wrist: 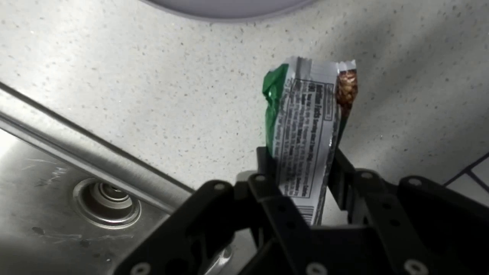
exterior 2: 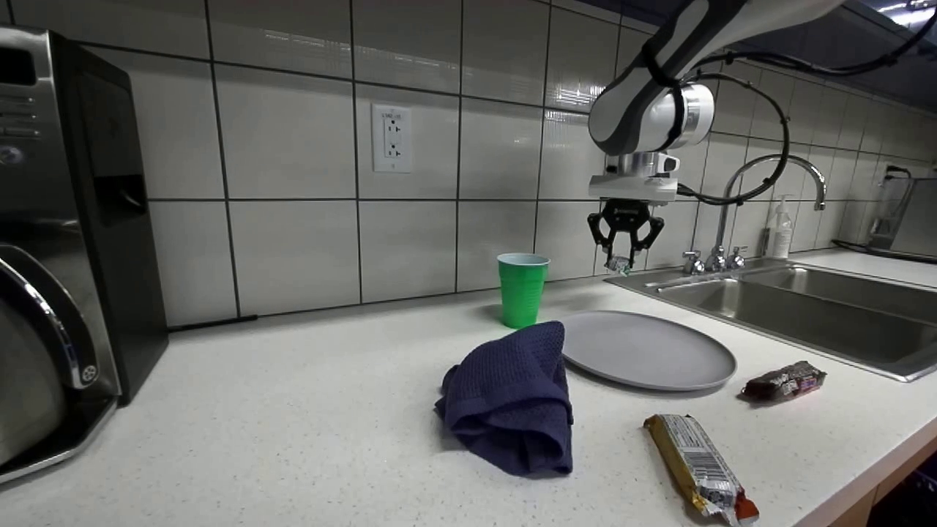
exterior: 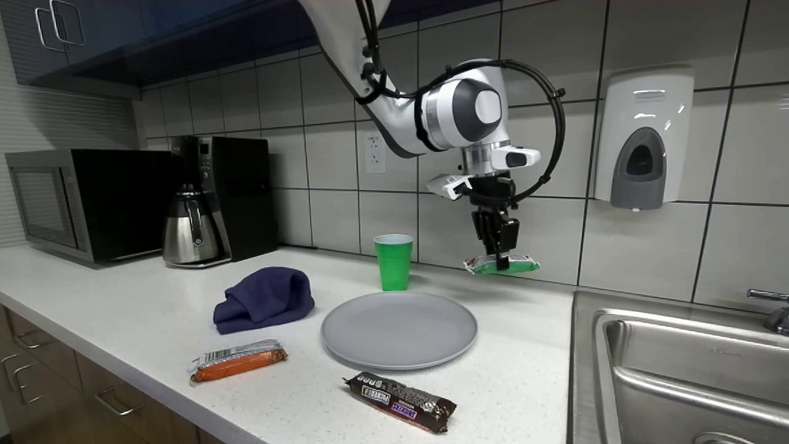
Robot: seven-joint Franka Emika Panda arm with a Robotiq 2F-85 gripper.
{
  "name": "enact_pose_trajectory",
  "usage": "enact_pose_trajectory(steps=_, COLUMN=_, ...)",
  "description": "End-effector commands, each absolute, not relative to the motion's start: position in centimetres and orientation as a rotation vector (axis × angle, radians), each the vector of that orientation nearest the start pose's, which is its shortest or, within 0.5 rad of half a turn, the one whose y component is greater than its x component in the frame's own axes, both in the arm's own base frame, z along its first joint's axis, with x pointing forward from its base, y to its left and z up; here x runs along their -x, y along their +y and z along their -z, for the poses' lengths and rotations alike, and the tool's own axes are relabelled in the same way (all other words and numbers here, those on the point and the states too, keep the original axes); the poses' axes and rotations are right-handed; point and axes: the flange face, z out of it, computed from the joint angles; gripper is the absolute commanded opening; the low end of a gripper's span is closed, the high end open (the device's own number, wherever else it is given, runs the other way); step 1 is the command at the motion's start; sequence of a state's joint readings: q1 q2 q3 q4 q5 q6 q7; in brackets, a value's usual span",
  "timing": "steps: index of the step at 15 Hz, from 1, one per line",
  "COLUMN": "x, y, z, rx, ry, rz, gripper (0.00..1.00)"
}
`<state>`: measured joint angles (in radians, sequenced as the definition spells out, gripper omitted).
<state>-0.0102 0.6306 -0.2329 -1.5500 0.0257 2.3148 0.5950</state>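
My black two-finger gripper (wrist: 303, 168): pinching green-and-silver film-wrapped oblong snack bar (wrist: 305, 114) | aloft above flat white speckled countertop (wrist: 153, 95) | I judge it light, slick, mildly stiff, crushable | grip long edges mid-length, gently

Plate (exterior: 399, 330) between towel (exterior: 265, 299) and sink (exterior: 584, 364); held bar (wrist: 301, 137) apparently above counter (wrist: 183, 95)

Black microwave (exterior: 92, 203) beside a coffee maker (exterior: 240, 191), white dispenser (exterior: 644, 135) on the tiled wall (exterior: 548, 231), steel sink (exterior: 585, 370)
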Motion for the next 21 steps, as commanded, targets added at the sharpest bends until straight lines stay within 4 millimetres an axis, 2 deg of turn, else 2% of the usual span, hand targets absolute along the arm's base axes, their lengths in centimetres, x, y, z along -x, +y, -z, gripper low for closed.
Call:
enact_pose_trajectory(steps=1, x=-67.6, y=-12.5, z=-31.7, rx=3.002, ry=1.115, rz=0.245, gripper=0.14)
enact_pose_trajectory(steps=5, x=-65.7, y=-10.7, z=-31.2, rx=3.039, ry=1.024, rz=0.201, gripper=0.14)
enact_pose_trajectory(steps=12, x=-62.8, y=-8.1, z=-29.2, rx=3.108, ry=0.881, rz=0.151, gripper=0.14)
enact_pose_trajectory(steps=21, x=-61.2, y=-6.6, z=-25.1, rx=3.209, ry=0.791, rz=0.151, gripper=0.14)
